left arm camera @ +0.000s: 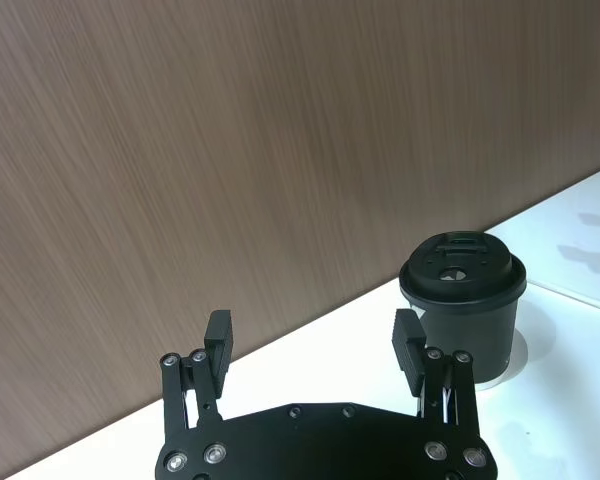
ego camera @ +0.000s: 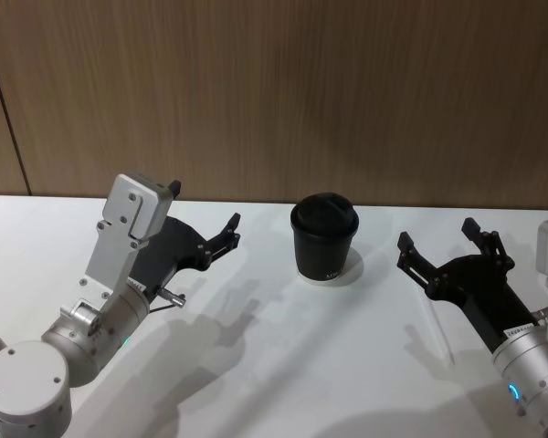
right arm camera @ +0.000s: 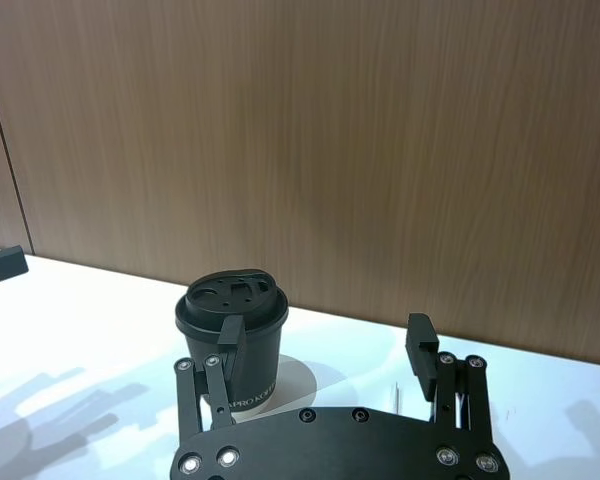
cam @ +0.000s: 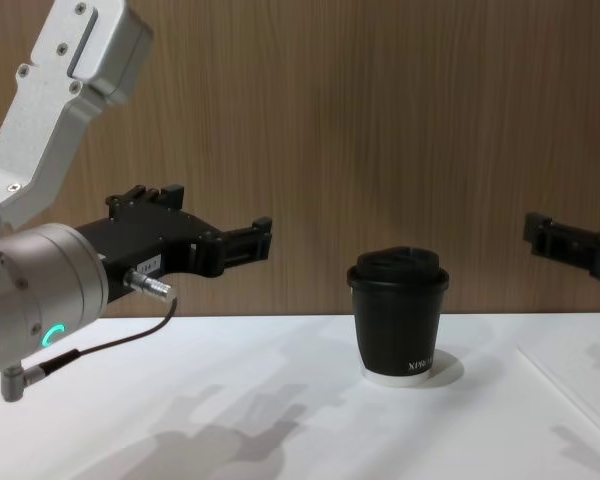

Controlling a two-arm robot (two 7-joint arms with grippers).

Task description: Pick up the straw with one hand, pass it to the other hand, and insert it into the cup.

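Chest view's edge crops the right hand (cam: 572,240).

Bright even light from above; soft overlapping shadows across white table (ego camera: 283,383).

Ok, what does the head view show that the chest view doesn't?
Head view: the top-down layout, with the left gripper and right gripper both open, and the straw flat on the table by the right one. Chest view: height, both grippers hanging about level with the top of the cup; the straw there is at most a faint line. Both: the lidded cup between the grippers.
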